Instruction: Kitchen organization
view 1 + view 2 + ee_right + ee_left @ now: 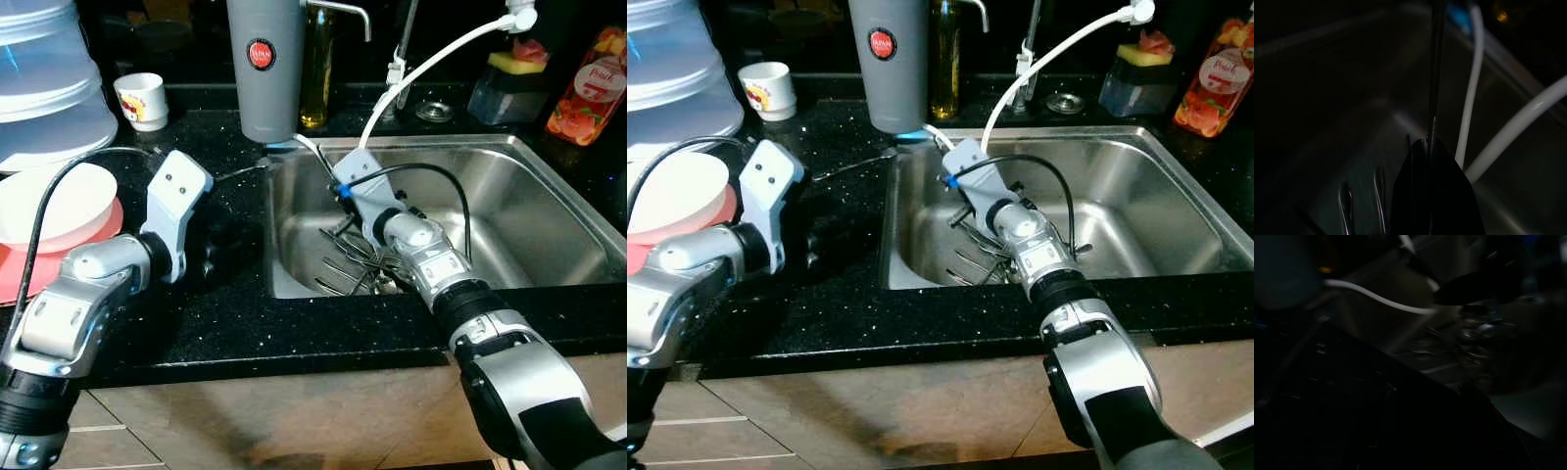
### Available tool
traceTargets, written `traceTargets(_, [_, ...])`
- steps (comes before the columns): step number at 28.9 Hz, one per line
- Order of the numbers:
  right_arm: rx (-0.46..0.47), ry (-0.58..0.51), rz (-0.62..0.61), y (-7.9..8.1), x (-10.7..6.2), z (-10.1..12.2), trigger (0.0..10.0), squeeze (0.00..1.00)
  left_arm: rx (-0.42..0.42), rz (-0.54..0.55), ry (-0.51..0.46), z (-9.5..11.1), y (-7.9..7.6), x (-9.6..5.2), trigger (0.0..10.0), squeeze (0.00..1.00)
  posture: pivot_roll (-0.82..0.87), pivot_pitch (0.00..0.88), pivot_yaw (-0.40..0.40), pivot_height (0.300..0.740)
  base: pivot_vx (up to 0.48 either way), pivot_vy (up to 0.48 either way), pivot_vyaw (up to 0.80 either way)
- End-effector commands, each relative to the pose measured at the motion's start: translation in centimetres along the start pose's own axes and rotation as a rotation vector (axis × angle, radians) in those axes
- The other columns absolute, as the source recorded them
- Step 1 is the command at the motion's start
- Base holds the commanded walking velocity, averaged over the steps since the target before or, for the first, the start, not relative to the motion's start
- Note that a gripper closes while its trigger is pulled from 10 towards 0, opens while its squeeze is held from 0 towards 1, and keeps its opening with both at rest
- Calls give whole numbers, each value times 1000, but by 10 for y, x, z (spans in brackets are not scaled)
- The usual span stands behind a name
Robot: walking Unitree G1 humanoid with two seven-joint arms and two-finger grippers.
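Several metal forks and spoons [358, 269] lie in a heap on the floor of the steel sink [529, 215]. My right gripper [340, 213] reaches down into the sink just above and behind the heap. In the right wrist view its black fingers [1427, 191] are shut on a thin dark metal utensil handle [1435, 73] that sticks out past the tips toward the sink wall. My left gripper [223, 247] rests over the black counter [245, 323] left of the sink, dark against it. One thin utensil [857, 164] lies on the counter by the sink's rim.
A grey dispenser [263, 69] and oil bottle [315, 69] stand behind the sink. White hoses [431, 59] run into the basin. A white cup [143, 100], clear container [49, 78] and white plate on a red plate [59, 206] sit left. A sponge holder [509, 83] and juice bottle [588, 88] stand right.
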State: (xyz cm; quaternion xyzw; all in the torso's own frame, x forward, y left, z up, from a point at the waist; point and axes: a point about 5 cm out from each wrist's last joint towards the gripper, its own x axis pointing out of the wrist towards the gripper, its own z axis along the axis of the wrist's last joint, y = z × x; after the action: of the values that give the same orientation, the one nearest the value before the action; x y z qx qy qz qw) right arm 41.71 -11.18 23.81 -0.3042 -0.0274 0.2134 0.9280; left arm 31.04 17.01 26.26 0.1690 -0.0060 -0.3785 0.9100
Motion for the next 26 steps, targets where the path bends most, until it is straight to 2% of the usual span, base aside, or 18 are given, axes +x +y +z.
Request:
traceTargets(1, [-50, 2, -4, -5, 0, 2, 10000, 0, 2, -62, 11, 2, -6, -4, 10000, 0, 31, 165, -29, 740, 0, 0, 0])
traceTargets(5, [-68, 34, 0, -6, 0, -3, 10000, 0, -12, -112, 1, 4, -9, -6, 10000, 0, 35, 171, -38, 740, 0, 0, 0])
traceTargets(7, [-62, 81, -22, -9, -1, -11, 10000, 0, -30, -173, -4, 7, -15, -7, 10000, 0, 35, 171, -37, 740, 0, 0, 0])
traceTargets(16, [-49, 150, -17, -9, -5, -24, 10000, 0, -31, -215, 11, 5, -20, -6, 10000, 0, 37, 171, -36, 740, 0, 0, 0])
traceTargets(17, [-35, 159, -13, -9, -5, -26, 10000, 275, -31, -219, 15, 5, -21, -5, 10000, 0, 37, 171, -35, 740, 0, 0, 0])
traceTargets(18, [-35, 159, -13, -9, -5, -26, 10000, 275, -31, -219, 15, 5, -21, -5, 10000, 0, 37, 171, -35, 740, 0, 0, 0])
traceTargets(19, [-29, 163, -13, -9, -5, -27, 10000, 1000, -31, -222, 17, 5, -21, -5, 10000, 0, 37, 171, -35, 740, 0, 0, 0])
traceTargets(23, [-16, 169, -15, -10, -6, -29, 10000, 1000, -28, -226, 25, 5, -22, -5, 10000, 0, 38, 172, -33, 740, 0, 0, 0])
traceTargets(25, [-46, 171, -39, -12, -6, -28, 10000, 1000, -26, -224, 33, 5, -21, -6, 10000, 0, 39, 171, -32, 740, 0, 0, 0])
traceTargets(26, [-53, 170, -43, -12, -6, -28, 10000, 471, -23, -221, 36, 5, -21, -6, 10000, 0, 39, 171, -32, 740, 0, 0, 0])
